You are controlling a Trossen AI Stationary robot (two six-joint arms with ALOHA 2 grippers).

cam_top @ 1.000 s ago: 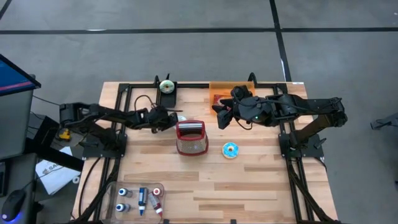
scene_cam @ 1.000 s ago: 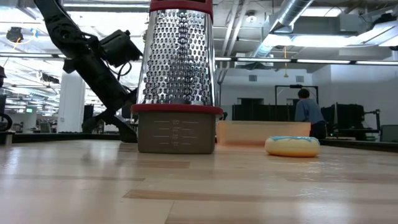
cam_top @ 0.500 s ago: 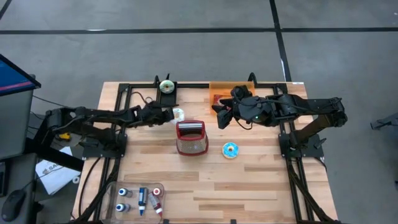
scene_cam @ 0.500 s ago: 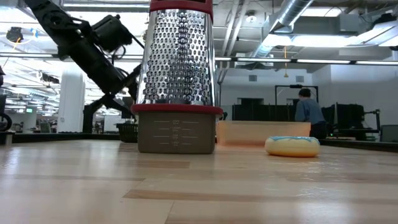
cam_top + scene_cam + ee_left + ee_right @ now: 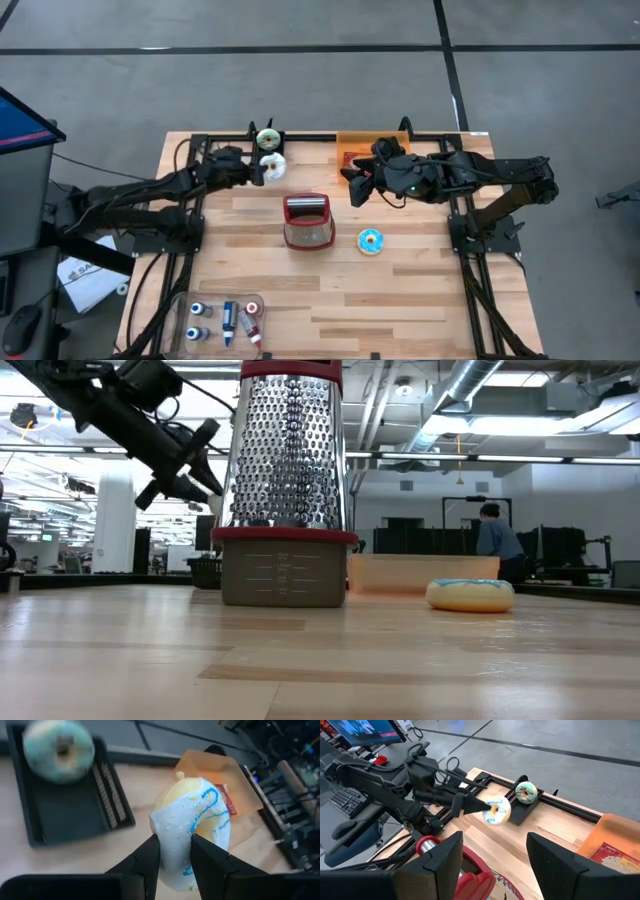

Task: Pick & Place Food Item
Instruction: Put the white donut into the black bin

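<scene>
Left gripper (image 5: 262,170) pinches a white-iced donut (image 5: 272,167) above the tabletop's far edge — right gripper (image 5: 352,188) open, empty.

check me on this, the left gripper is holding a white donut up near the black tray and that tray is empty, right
Not quite: the black tray is not empty. A green-frosted donut already sits in it, as the high view and the left wrist view show. The rest holds: the left gripper is shut on the white donut, lifted beside that tray.
</scene>
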